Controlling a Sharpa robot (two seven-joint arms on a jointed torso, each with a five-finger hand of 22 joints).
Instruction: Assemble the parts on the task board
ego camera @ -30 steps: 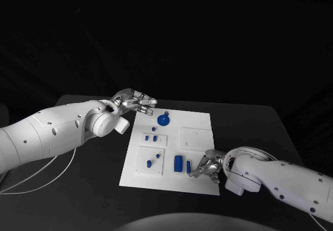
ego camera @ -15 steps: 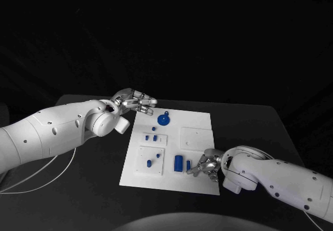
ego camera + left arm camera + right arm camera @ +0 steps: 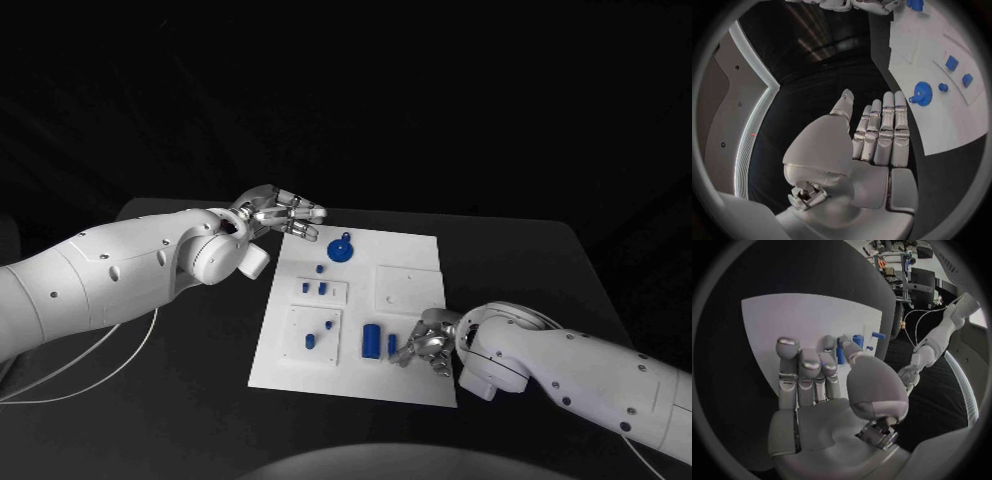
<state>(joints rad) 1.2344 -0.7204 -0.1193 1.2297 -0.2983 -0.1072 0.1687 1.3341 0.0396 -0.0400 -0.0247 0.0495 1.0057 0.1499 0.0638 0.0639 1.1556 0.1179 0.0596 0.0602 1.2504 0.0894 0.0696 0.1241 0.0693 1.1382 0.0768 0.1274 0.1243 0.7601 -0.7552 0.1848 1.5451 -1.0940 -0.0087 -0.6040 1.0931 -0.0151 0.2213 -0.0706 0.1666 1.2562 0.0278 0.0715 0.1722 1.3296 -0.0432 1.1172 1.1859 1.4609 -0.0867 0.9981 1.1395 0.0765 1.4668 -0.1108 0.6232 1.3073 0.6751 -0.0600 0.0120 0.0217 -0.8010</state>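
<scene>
The white task board (image 3: 411, 250) lies in the middle of the table. On it are a blue gear (image 3: 339, 250), three small blue pegs (image 3: 306, 287), two more blue pieces (image 3: 309, 341) on the near left plate, a blue block (image 3: 371, 340) and a slim blue piece (image 3: 391, 345). My right hand (image 3: 430, 345) hovers low over the board's near right part, fingers curled, with the slim blue piece (image 3: 840, 352) lying between thumb and forefinger; I cannot tell whether they touch it. My left hand (image 3: 284, 212) floats at the board's far left corner, fingers straight (image 3: 882, 132), holding nothing.
Black table (image 3: 188, 350) surrounds the board on all sides. A white cable (image 3: 87, 360) runs under my left arm at the near left. The gear (image 3: 922, 93) lies on the board a short way from my left hand's fingertips.
My right forearm has swung slightly in toward the board, while its hand stays at the slim blue piece. The left arm and the parts have not moved.
</scene>
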